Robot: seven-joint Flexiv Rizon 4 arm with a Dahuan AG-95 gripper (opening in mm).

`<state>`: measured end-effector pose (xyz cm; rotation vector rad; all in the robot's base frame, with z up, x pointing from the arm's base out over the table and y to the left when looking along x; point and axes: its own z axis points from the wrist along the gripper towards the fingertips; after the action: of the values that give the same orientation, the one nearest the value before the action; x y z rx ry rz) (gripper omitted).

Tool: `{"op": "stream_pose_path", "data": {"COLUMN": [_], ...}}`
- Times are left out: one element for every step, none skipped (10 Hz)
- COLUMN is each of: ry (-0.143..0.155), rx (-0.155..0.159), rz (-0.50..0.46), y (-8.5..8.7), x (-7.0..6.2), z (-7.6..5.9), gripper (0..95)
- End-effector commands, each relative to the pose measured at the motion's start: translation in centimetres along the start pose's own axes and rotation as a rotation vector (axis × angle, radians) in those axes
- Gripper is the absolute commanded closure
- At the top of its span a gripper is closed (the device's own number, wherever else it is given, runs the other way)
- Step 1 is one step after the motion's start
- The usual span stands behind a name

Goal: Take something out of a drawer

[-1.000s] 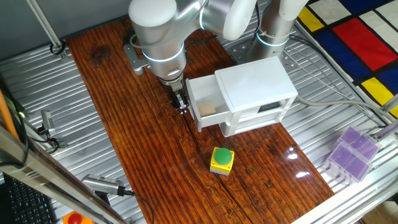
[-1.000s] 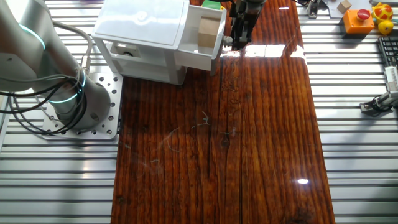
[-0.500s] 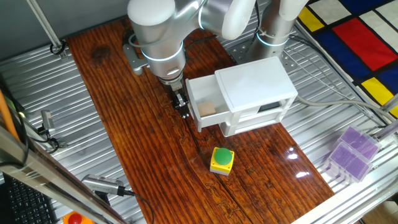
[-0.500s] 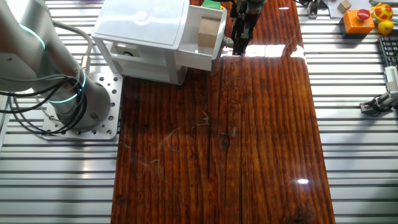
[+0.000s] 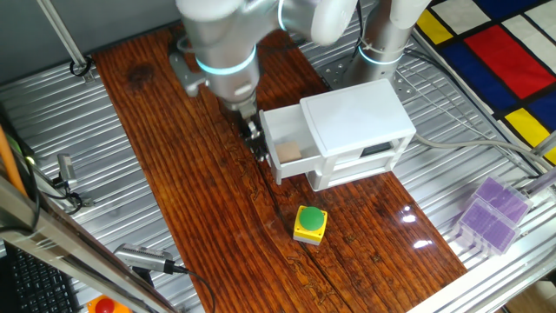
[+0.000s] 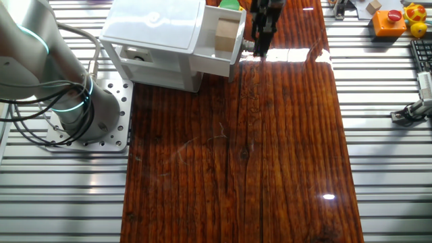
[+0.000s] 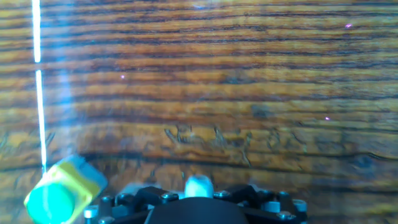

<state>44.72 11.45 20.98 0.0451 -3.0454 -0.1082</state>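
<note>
The upper white drawer (image 5: 270, 148) of the white cabinet (image 5: 356, 117) stands pulled out to the left. The tan cube (image 5: 288, 152) lies inside it and also shows in the other fixed view (image 6: 226, 34). My gripper (image 5: 254, 146) hangs right at the drawer's front face, fingers pointing down to the board, and shows there in the other fixed view too (image 6: 260, 42). In the hand view the drawer's round white knob (image 7: 199, 185) sits between the dark jaws, which stand a little apart from it.
A yellow box with a green button (image 5: 309, 223) stands on the wooden board in front of the cabinet and shows low left in the hand view (image 7: 59, 193). Purple boxes (image 5: 491, 213) lie at the right edge. Metal slats surround the board.
The arm's upper body has shifted up and back, blurred by motion. The gripper tip has barely moved from the drawer front. The drawer and the cube have stayed in place.
</note>
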Motion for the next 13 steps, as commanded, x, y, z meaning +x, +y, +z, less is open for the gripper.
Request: {"op": "stream_pose_path", "data": {"ry": [-0.002, 0.005, 0.009, 0.010, 0.010, 0.012, 0.018, 0.020, 0.020, 0.021, 0.021, 0.021, 0.021], "rx": [-0.004, -0.005, -0.017, -0.021, -0.022, -0.022, -0.026, -0.031, -0.030, -0.026, -0.024, -0.024, -0.023], "rz": [-0.007, 0.001, 0.012, 0.010, 0.006, 0.009, 0.008, 0.007, 0.007, 0.001, 0.007, 0.023, 0.027], "y": [-0.2, -0.1, 0.1, 0.1, 0.0, 0.1, 0.2, 0.3, 0.4, 0.5, 0.7, 1.1, 1.2], "x": [0.7, 1.1, 1.3, 1.4, 1.5, 1.6, 1.7, 2.1, 2.7, 3.6, 4.1, 4.7, 4.8], "z": [-1.3, -1.9, -2.2, -2.3, -2.2, -2.1, -1.7, -1.4, -1.1, -0.4, 0.0, 0.8, 1.0], "gripper": [19.0, 19.0, 19.0, 19.0, 19.0, 19.0, 19.0, 19.0, 19.0, 19.0, 19.0, 19.0, 19.0]}}
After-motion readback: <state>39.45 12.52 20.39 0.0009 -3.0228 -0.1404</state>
